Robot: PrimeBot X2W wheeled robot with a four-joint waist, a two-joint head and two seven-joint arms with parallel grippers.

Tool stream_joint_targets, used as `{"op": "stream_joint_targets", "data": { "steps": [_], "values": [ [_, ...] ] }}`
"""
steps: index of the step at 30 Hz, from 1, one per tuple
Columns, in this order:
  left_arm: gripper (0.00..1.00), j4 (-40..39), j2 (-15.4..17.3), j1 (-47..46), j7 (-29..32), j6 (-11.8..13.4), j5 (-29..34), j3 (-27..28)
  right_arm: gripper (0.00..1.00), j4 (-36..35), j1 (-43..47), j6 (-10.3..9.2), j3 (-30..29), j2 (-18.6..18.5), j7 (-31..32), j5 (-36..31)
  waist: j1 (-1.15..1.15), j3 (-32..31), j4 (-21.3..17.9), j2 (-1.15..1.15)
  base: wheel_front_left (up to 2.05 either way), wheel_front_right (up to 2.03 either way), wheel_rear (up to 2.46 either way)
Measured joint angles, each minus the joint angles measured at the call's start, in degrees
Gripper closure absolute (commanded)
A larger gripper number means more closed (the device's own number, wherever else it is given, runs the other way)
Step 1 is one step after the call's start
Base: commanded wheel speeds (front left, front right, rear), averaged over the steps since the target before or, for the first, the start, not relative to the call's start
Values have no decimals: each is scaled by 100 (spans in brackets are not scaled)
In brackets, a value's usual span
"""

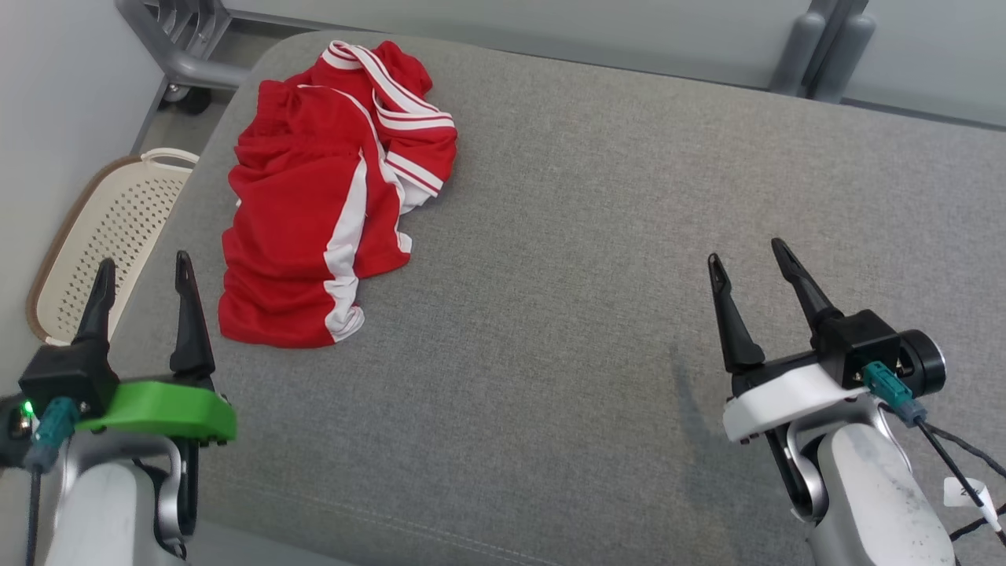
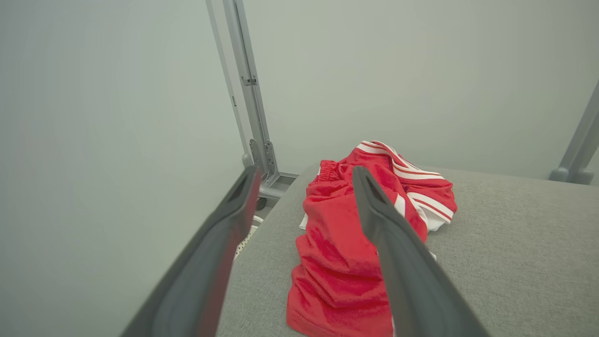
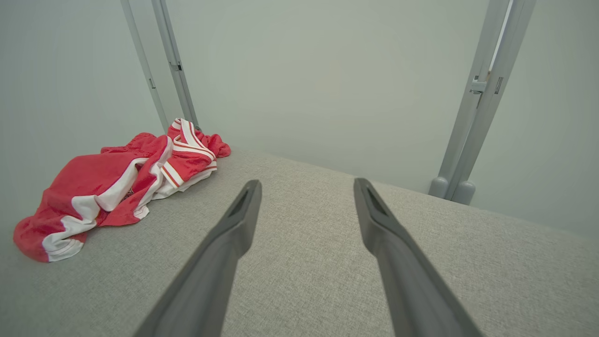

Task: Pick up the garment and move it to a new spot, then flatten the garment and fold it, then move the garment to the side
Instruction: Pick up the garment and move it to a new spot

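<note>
Looking across the grey padded surface (image 1: 566, 259), I am seeing plenty of bare room toward its middle and right, so finding a new spot is not the worry. The red garment (image 1: 306, 220) is lying crumpled at the far left corner, close to the rounded edge, with one white-striped leg bunched over the other. That is where I am expecting trouble. A pinch taken on the heap is likely catching several layers at once, and the cloth would then be coming up as a knot that is hard to flatten. A drag instead of a lift could be pushing it over the edge, where a perforated cream basket (image 1: 110, 228) is sitting beside and below the surface. My left gripper (image 1: 144, 261) is hovering near the garment's lower hem, fingers spread apart and nothing between them. It is standing partly past the left edge, so a straight descent could be missing the fabric. My right gripper (image 1: 746, 250) is hanging well apart from the garment, fingers likewise spread and empty, and a long reach across risks crossing the left arm.
</note>
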Motion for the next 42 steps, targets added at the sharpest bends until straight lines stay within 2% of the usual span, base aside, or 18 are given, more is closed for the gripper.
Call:
{"op": "stream_joint_targets", "data": {
  "steps": [5, 10, 17, 24, 32, 36, 42],
  "values": [
    [0, 621, 213, -793, 246, -254, -70, -70, 0, -122, -198, 0, -102, -2, 19, -241, 0, 319, -27, 0, 0, 0, 0],
    [0, 1629, 335, -1603, 552, -538, -47, -368, 0, -201, -276, 0, -64, -7, 124, -383, 0, 619, -47, 1, 0, 0, 0],
    [0, 3040, 391, -2371, 855, -792, -38, -816, 0, -327, -275, 0, 35, -165, 279, -402, 0, 880, -118, 1, 0, 0, 0],
    [0, 3982, 325, -2743, 1027, -869, -257, -1308, 0, -595, -234, 0, 40, -297, 466, -403, 0, 999, -244, 1, 0, 0, 0],
    [0, 4439, 240, -2949, 1098, -876, -938, -2091, 0, -891, -170, 0, 83, -397, 639, -400, 0, 1143, -343, 1, 0, 0, 0],
    [0, 4749, 336, -3153, 889, -876, -1026, -2164, 0, -1013, -171, 0, 82, -428, 695, -400, 0, 1248, -391, 1, 0, 0, 0],
    [0, 5175, 279, -3377, 634, -877, -1085, -2151, 0, -1106, -176, 0, 62, -439, 726, -414, 0, 1367, -460, 1, 0, 0, 0]
  ]
}}
